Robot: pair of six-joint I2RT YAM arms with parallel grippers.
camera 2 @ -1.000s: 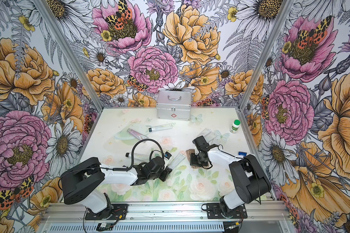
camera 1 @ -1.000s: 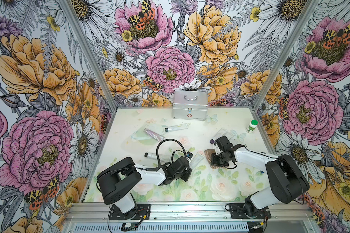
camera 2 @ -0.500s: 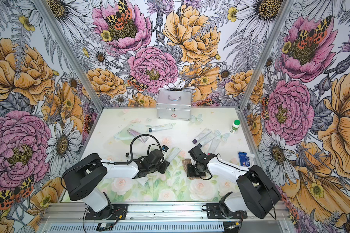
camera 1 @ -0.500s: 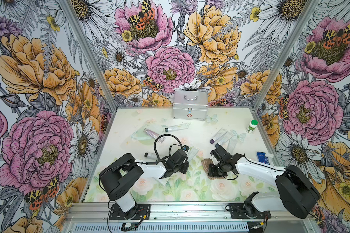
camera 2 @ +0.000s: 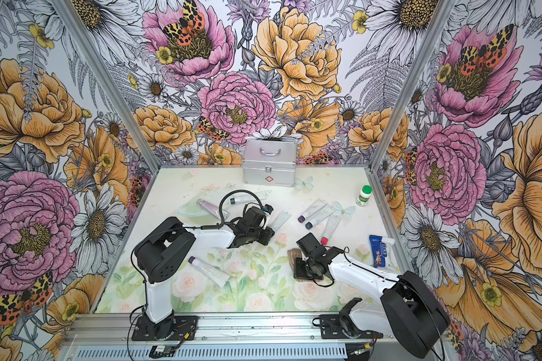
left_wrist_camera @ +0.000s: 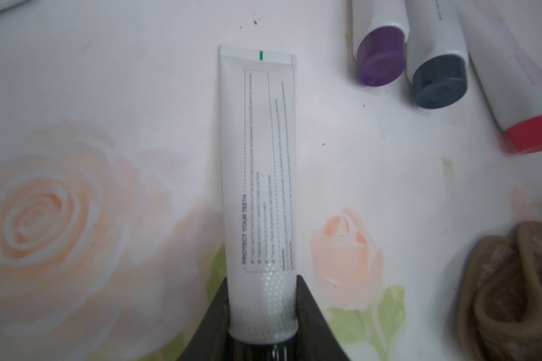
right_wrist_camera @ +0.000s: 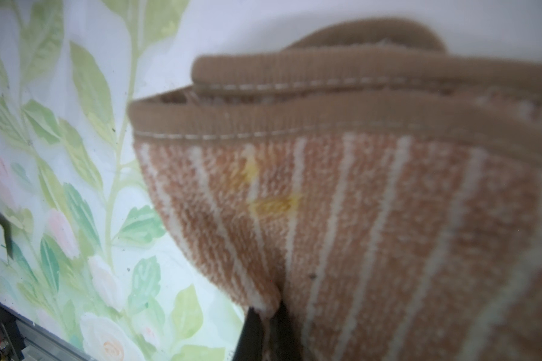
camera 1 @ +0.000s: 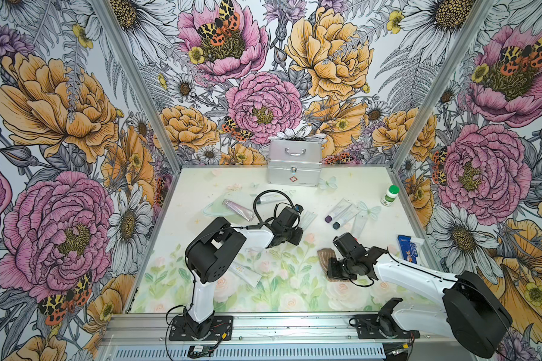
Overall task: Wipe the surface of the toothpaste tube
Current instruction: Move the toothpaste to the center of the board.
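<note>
Both holds look made, left jaws clamped on the toothpaste tube [left_wrist_camera: 260, 187], right jaws pinching the cloth [right_wrist_camera: 357, 218]; no wiping contact yet.

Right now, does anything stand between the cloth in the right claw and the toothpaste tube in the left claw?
Nothing visible does. The left claw is shut on the toothpaste tube, the right claw on the cloth; only printed mat lies between them. Three capped tubes lie off to the side.
</note>
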